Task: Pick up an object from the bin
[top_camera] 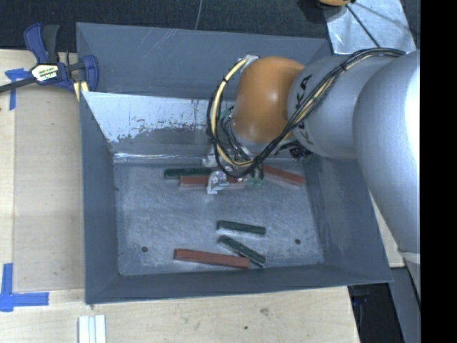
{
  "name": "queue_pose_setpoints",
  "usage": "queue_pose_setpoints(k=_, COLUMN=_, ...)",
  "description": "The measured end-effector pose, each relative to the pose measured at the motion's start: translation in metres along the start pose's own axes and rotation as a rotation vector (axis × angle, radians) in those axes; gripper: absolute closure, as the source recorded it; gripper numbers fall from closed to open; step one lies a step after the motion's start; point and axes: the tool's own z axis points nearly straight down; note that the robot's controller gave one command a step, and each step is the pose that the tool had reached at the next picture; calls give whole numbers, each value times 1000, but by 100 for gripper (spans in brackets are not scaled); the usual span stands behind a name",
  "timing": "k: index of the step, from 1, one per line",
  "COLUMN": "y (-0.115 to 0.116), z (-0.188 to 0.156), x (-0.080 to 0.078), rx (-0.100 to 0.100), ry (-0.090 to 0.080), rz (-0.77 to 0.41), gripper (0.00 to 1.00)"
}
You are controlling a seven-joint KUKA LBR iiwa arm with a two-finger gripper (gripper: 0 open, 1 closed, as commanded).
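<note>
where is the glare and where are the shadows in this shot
camera view: strong glare on the bin's far wall, left of the arm; camera view: soft sheen on the orange wrist cover; camera view: the darkest patch lies under that cover by the gripper, while the red-brown stick at the front casts only a thin shadow.

The bin (pixel 96 191) is grey metal and matt. Its floor looks rough and scuffed pale, and its back wall is scratched (dark flecks along a lighter band). The red-brown stick (pixel 211 259) and the dark green stick (pixel 241 227) look dull and smooth. The arm's orange cover (pixel 264 98) is glossy, and its silver shell (pixel 357 113) is satin-smooth.
</note>
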Motion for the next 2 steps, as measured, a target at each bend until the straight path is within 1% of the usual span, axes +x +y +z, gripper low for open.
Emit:
queue_pose_setpoints(k=1, y=0, z=0, x=0, rx=0, ry=0, rz=0, gripper=100)
queue_pose_setpoints(k=2, y=2, z=-193, x=0, rx=5, ry=22, rz=-12, gripper=100)
